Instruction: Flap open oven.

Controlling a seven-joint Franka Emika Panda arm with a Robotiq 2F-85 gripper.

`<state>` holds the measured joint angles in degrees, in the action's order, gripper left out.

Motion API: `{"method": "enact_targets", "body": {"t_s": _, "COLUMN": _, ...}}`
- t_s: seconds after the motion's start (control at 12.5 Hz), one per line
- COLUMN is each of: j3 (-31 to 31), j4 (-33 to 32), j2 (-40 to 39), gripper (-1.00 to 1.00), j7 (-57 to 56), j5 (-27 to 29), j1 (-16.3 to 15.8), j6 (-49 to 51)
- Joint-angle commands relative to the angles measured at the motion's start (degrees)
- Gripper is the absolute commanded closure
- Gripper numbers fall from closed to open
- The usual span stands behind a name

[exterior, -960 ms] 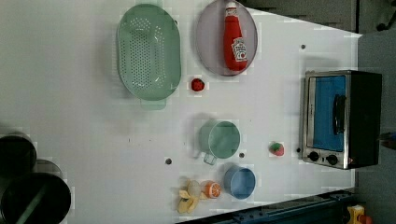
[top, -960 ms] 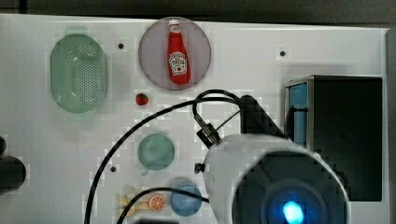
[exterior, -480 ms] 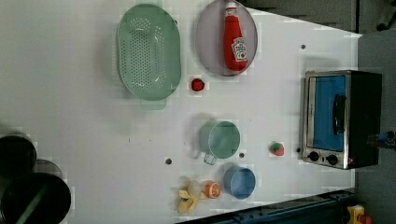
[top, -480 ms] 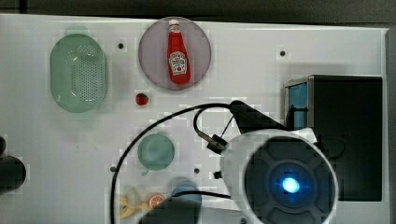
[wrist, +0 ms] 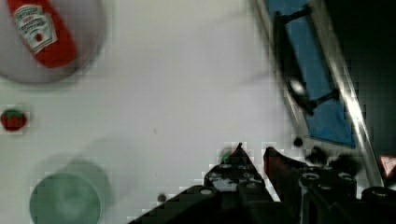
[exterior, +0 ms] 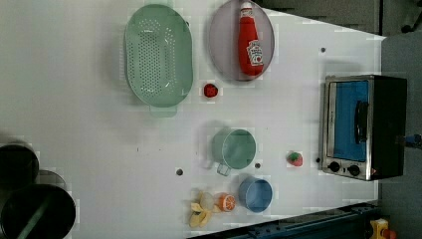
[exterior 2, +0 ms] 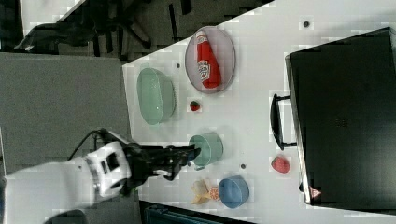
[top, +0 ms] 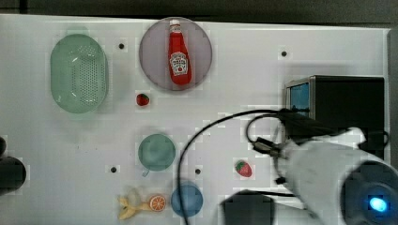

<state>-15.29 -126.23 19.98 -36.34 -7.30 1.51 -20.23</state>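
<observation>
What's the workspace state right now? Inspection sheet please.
Surface: white table, small dark holes.
Job's things: oven, door shut, handle untouched.
Clutter: colander, ketchup lying on plate, green cup, blue bowl, two strawberries, fruit pieces.
Gripper: gripper narrowly open, empty, short of the oven.
Cables: black cable looping off the arm.
Surroundings: dark round containers at table edge.

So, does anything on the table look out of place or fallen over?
Only the ketchup bottle: it lies flat on the grey plate instead of standing upright. The oven door is closed, and nothing looks spilled or damaged.
</observation>
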Motion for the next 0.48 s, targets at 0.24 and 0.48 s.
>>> {"method": "enact_targets", "body": {"t_s": 0.24, "j3": -4.96, "j4": -2.67, "j2": -5.84, "gripper": 0.65, "j7": -17.23, "j5": 0.14, "j1": 1.35, "j6": -9.61}}
{"method": "enact_targets", "body": {"t_s": 0.48, "j3": -7.81, "j4": -2.55, "j2": -11.21, "gripper": 0.65, "j7": -22.36, "j5": 0.14, "j1": 1.48, "j6": -15.41}}
